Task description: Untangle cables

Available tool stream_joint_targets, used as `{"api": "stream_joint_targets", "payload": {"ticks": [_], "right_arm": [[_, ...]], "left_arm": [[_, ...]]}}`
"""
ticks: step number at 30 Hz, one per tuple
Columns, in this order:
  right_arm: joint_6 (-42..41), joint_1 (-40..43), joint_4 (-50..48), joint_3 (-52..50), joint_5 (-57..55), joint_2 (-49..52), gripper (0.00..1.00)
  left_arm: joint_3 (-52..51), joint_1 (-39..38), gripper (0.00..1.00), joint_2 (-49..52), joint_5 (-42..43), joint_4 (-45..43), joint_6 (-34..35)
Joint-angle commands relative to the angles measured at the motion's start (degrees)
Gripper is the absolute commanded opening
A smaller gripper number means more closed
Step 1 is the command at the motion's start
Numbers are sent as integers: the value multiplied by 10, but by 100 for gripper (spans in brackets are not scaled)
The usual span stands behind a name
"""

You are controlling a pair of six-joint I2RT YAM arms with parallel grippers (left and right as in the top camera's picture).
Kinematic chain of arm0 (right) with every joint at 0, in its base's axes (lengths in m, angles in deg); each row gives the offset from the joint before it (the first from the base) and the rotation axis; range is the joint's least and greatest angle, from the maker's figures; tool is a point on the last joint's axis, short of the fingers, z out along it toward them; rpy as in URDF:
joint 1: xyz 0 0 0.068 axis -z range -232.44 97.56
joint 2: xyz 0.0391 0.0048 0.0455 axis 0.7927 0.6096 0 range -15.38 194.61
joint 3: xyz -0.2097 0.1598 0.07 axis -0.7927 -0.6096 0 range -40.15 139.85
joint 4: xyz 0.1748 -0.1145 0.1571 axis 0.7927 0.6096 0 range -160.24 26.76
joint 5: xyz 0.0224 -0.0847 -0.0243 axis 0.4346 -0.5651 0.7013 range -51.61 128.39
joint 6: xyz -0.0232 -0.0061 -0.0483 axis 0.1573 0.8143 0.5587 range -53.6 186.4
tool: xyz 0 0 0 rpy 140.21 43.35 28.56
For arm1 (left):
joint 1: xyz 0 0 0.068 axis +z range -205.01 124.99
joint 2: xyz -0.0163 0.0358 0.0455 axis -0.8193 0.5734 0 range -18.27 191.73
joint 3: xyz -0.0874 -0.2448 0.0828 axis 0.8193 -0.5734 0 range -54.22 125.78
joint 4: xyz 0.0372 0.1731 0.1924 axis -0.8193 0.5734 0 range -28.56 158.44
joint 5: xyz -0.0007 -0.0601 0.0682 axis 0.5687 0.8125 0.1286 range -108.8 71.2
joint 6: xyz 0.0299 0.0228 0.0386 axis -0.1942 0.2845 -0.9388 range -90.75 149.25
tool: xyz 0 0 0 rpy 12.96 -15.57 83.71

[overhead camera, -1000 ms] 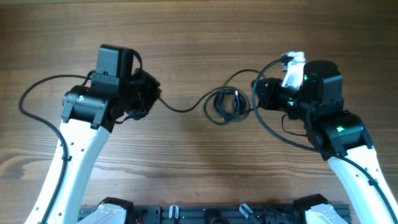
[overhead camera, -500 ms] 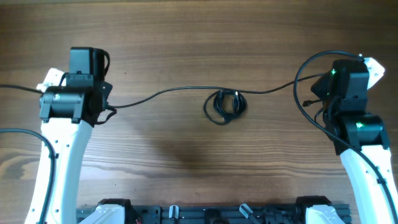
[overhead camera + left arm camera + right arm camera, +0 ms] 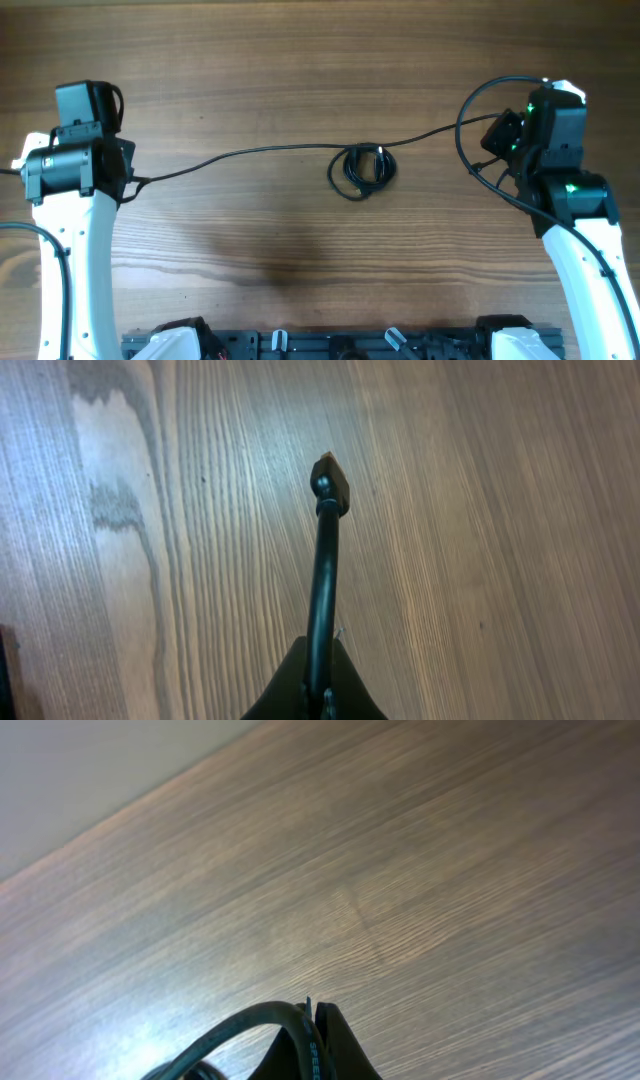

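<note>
Though light and limp, prone to snag: thin cables (image 3: 363, 168) coiled mid-table (image 3: 300, 60), one strand (image 3: 260, 150) drawn arm to arm.
Clamped behind its plug (image 3: 330, 478) by left gripper (image 3: 318, 697), pinched farther along by right gripper (image 3: 313, 1045); best taken near plug ends.

1. A brown wood-grain tabletop (image 3: 300, 60) carries thin black flexible cables (image 3: 270, 149) across its middle.
2. At the centre lies a small tight coil (image 3: 362, 170) of cord, flat on the wood.
3. One long strand meets the coil's 12 o'clock edge. It runs toward 9 o'clock to the left claw (image 3: 130, 181) and toward 2 o'clock to the right claw (image 3: 493, 132).
4. Both claws sit under black wrist housings, so the jaws' stance cannot be told from above.
5. A thicker black wire (image 3: 462, 140) loops beside the right arm at 3 o'clock.
</note>
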Motion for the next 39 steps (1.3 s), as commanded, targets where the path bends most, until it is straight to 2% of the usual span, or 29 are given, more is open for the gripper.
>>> {"api": "stream_joint_targets", "payload": {"ticks": [1, 5, 8, 11, 13, 14, 15, 16, 18, 20, 23, 26, 28, 31, 35, 39], "right_arm": [[17, 9, -7, 7, 47, 12, 4], [16, 8, -21, 7, 118, 13, 4], [16, 9, -23, 7, 146, 13, 5], [16, 8, -23, 7, 146, 13, 6], [16, 9, -23, 7, 146, 13, 9], [16, 9, -23, 7, 146, 13, 14], [16, 9, -23, 7, 146, 13, 26], [15, 9, -21, 7, 151, 13, 56], [16, 8, -19, 7, 196, 13, 89], [16, 9, -26, 7, 233, 13, 100], [82, 8, -64, 7, 380, 13, 100], [127, 8, -125, 7, 635, 13, 100], [155, 1, -144, 7, 712, 13, 100], [269, -59, -106, 7, 710, 13, 100], [363, -153, -39, 6, 595, 13, 99], [377, -212, 5, 5, 477, 31, 97]], "left_arm": [[-1, 17, 4, 4, -43, 4, -9], [-1, 17, 4, 4, 31, 7, -9], [-1, 17, 4, 5, 131, 5, -72], [-1, 17, 4, 12, 186, 2, -118], [-1, 16, 4, 10, 274, -20, -188], [-1, 16, 4, 8, 346, -43, -235], [-1, 16, 4, 6, 403, -58, -268], [-1, 16, 4, 0, 476, -73, -294], [-1, 16, 4, -7, 504, -76, -294], [-1, 15, 4, -14, 509, -78, -303], [0, 14, 4, -38, 557, -85, -339], [0, 14, 4, -72, 619, -88, -336], [0, 14, 4, -91, 643, -86, -308], [0, 14, 4, -110, 702, -83, -289], [0, -4, 4, -111, 707, -84, -275], [0, -29, 4, -111, 707, -84, -270]]}}
